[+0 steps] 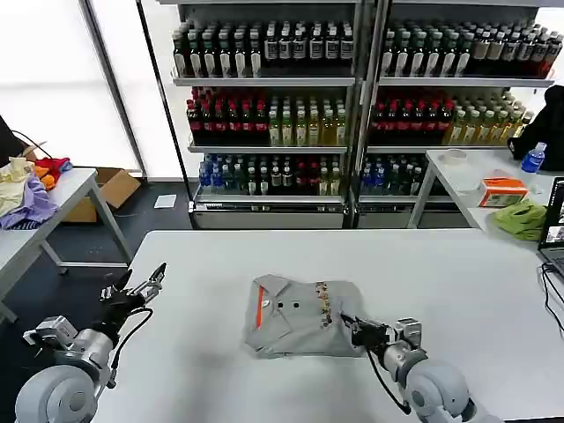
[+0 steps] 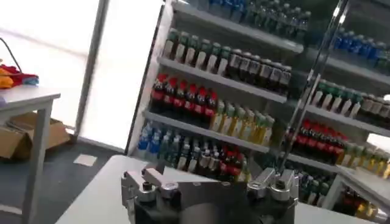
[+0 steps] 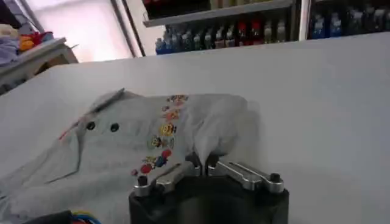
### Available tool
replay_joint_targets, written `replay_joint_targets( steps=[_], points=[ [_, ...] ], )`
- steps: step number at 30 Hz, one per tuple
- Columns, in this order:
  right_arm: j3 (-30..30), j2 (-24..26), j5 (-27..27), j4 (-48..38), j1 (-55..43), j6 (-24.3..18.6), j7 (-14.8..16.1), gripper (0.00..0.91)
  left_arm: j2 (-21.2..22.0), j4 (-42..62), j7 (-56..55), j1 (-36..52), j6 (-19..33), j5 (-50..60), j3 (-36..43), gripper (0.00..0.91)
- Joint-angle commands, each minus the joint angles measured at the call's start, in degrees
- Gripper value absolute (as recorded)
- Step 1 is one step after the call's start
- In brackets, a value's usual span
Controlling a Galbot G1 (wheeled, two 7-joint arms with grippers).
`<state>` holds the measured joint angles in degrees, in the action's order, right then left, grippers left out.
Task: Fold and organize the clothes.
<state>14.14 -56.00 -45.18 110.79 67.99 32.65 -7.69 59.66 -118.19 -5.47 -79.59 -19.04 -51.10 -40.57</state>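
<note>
One light grey shirt [image 1: 295,319] lies folded in the middle of the white table [image 1: 458,273]. Its collar with the orange stripe [image 1: 261,308] faces left, and the multicoloured print [image 1: 324,304] runs along its right part. In the right wrist view the shirt [image 3: 116,152] shows two dark buttons [image 3: 114,127] and the print [image 3: 159,143]. My right gripper [image 1: 349,324] is at the shirt's right edge, shut on a pinch of its fabric [image 3: 202,163]. My left gripper [image 1: 143,285] hovers open over the table's left edge, holding nothing [image 2: 207,182].
A side table [image 1: 53,207] at the left carries purple, yellow and red fabrics [image 1: 26,189], with a cardboard box [image 1: 113,189] behind it. Bottle shelves [image 1: 352,106] stand at the back. The right table holds a lime-green cloth [image 1: 520,218], an orange box [image 1: 502,191] and a blue bottle [image 1: 533,159].
</note>
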Motion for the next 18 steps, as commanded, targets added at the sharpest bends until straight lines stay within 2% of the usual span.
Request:
replay_joint_targets(
  steps=[1,6,9,10,12,14,15,16,17,18],
  points=[
    [7.3,4.9,2.0,2.7,2.0,0.4,2.8,0.907,-0.2,0.4,0.0,0.5,-0.2,-0.5,-0.2,0.907],
    [11.7,4.3,3.6,1.8,0.5,-1.9,-0.2,0.907,0.1,-0.1,0.0,-0.5,-0.1,-0.4,-0.4,0.907],
    [10.8,4.0,4.3,1.8,-1.8,-3.1,-1.0,0.907,0.3,-0.4,0.0,-0.6,-0.1,-0.3,-0.1,0.907],
    [9.1,3.4,5.7,3.2,-2.7,-4.8,-0.4,0.907,0.5,-0.5,0.0,-0.5,0.0,-0.2,0.2,0.907],
    [4.6,1.4,7.5,4.3,-4.3,-5.4,-0.1,0.907,1.0,-0.8,0.0,-0.4,0.0,-0.1,0.7,0.907],
    [-3.6,-3.5,11.1,3.3,-9.2,-5.9,-1.2,0.907,2.0,-1.9,0.3,-0.7,0.1,0.8,1.7,0.907],
    [-4.9,-3.9,11.4,2.9,-9.9,-5.9,-1.4,0.907,2.2,-2.1,0.3,-0.8,0.1,1.2,2.0,0.907],
    [-9.8,-7.5,13.3,1.0,-11.8,-6.4,-3.2,0.907,2.5,-2.5,0.4,-1.2,0.1,1.7,2.4,0.907],
    [-10.4,-8.3,13.6,0.7,-12.4,-6.4,-3.5,0.907,2.5,-2.8,0.5,-1.5,0.2,1.9,2.4,0.907],
    [-13.7,-10.9,14.7,-1.4,-13.4,-6.8,-4.2,0.907,2.4,-2.8,0.6,-1.9,0.2,2.1,2.5,0.907]
  ],
)
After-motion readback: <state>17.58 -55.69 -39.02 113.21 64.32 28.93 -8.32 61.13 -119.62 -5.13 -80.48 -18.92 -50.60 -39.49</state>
